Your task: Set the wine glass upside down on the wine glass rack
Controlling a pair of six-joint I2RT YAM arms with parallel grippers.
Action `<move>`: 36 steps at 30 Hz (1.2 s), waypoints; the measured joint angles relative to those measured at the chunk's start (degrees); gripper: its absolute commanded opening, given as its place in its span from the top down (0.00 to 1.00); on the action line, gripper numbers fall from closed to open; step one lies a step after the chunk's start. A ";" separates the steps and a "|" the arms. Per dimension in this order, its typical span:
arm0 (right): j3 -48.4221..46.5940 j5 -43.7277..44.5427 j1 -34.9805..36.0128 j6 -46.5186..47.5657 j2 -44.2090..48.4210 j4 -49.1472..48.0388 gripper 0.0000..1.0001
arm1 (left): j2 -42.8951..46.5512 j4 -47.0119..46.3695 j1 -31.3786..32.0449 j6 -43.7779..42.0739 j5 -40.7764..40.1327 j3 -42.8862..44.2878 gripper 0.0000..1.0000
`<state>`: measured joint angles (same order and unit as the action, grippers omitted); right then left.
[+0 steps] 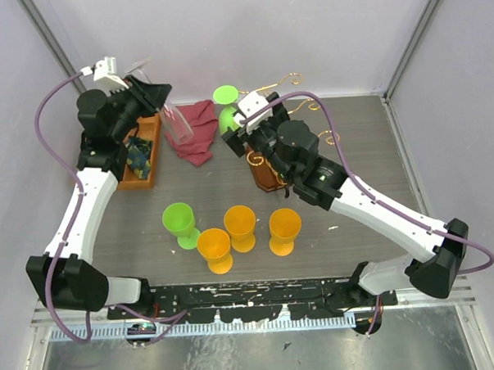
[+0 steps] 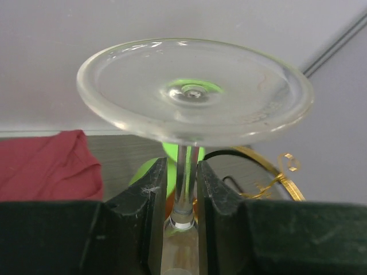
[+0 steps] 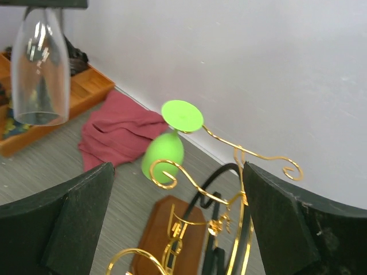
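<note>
Left hand [image 2: 182, 175] gripping wine glass [image 2: 195, 94] stem, bowl hanging below

Rack base [image 1: 267, 177] mostly under right arm [image 1: 379, 208], wine glass [image 2: 195, 91] bowl cropped (bottom edge)

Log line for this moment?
left gripper: holds clear glass inverted | right gripper: open | green glass: hanging on rack

White arm shells [image 1: 84, 212], black joints [image 1: 299, 146] and hands [image 1: 159, 97], purple cables [image 1: 43, 108] looping from white wrist camera mounts [image 1: 107, 71]
</note>
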<state>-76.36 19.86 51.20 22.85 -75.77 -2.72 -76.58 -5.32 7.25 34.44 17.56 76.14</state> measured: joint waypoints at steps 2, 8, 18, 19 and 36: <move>0.02 1.95 -0.46 0.90 0.87 1.44 0.00 | -0.13 -4.07 0.63 -5.75 0.96 -3.78 1.00; 0.07 4.76 -2.89 1.88 2.27 3.69 0.00 | -1.03 -17.18 4.85 -20.59 2.82 -17.57 1.00; 0.07 6.05 -6.40 0.98 5.07 6.75 0.00 | -4.20 -35.30 8.33 -24.02 14.40 -22.88 1.00; 0.07 6.21 -6.47 0.98 5.49 6.88 0.00 | -4.48 -36.39 8.94 -24.13 15.37 -22.88 1.00; 1.38 7.02 -6.95 -0.31 7.89 8.48 0.00 | -11.32 -39.39 16.26 -26.73 18.40 -23.54 1.00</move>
<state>-74.98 26.87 44.25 22.55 -67.88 5.76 -87.90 -44.71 23.51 7.70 35.97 52.60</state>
